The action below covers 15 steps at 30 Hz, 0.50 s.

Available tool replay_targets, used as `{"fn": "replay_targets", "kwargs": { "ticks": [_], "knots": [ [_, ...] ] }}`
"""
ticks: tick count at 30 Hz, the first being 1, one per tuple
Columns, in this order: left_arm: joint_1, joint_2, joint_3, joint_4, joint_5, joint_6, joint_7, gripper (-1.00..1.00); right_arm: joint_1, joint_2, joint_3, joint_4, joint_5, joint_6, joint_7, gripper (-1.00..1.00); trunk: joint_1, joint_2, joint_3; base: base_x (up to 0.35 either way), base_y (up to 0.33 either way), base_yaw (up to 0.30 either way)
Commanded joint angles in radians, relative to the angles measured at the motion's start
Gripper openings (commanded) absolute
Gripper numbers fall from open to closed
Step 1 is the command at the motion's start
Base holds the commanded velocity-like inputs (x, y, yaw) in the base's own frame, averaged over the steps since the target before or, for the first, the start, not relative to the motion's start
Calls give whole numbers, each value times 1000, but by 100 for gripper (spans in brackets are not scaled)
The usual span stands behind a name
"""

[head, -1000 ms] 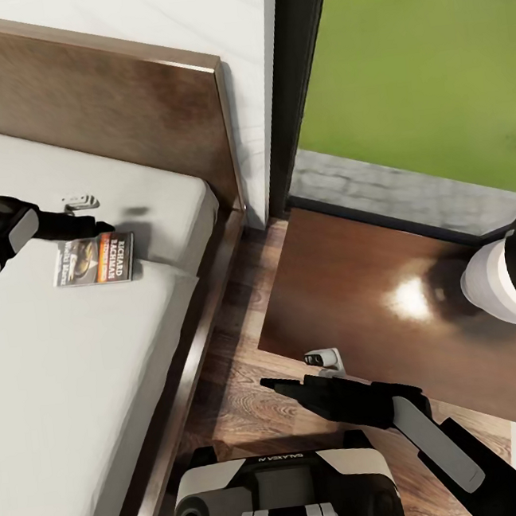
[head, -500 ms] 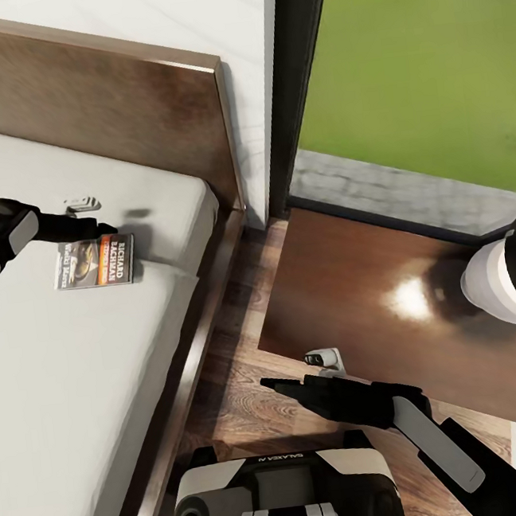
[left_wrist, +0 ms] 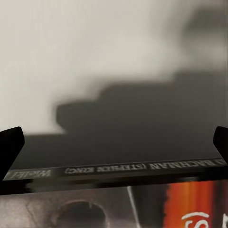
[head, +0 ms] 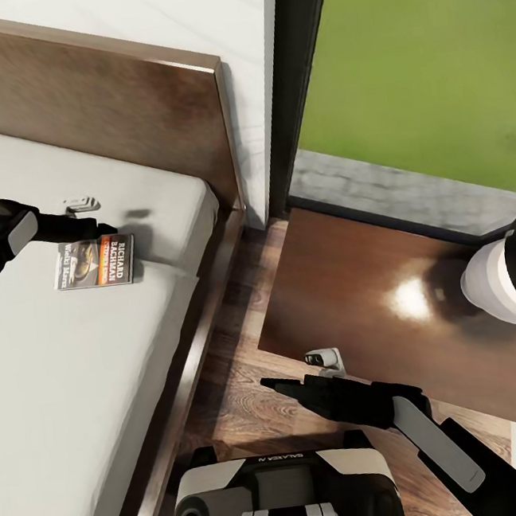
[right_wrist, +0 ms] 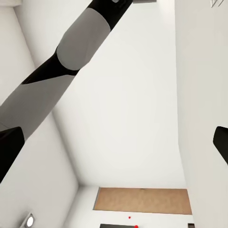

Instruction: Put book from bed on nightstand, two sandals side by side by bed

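Note:
The book (head: 95, 262) lies flat on the bed's grey mattress (head: 63, 376), near the headboard (head: 112, 98). My left gripper (head: 104, 226) hovers low at the book's far edge. In the left wrist view its fingers (left_wrist: 11, 142) stand wide apart, open, with the book's spine (left_wrist: 118, 169) just under them and nothing held. The dark glossy nightstand (head: 356, 279) stands right of the bed by the window. My right gripper (head: 271, 383) hangs over the floor between bed and nightstand; it is open (right_wrist: 114, 142) and empty, pointing up at white walls. The sandals are out of view.
A strip of wood-plank floor (head: 234, 325) runs between the bed frame and the nightstand. A tall dark window frame (head: 301, 69) with lawn behind it rises past the nightstand. My base (head: 277, 496) sits at the near edge.

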Motion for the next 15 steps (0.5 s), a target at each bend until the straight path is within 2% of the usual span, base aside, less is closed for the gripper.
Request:
{"fn": "replay_targets", "kwargs": {
  "ticks": [1,15],
  "knots": [
    [2,1,-11,3,11,18,-1,100,-1,-1,2,0,-9,7,-1,100,0,0,-1,-5,0,0],
    [2,6,-11,4,11,16,-1,100,-1,-1,2,0,-10,7,-2,100,0,0,-1,-75,0,0]
  ]
}}
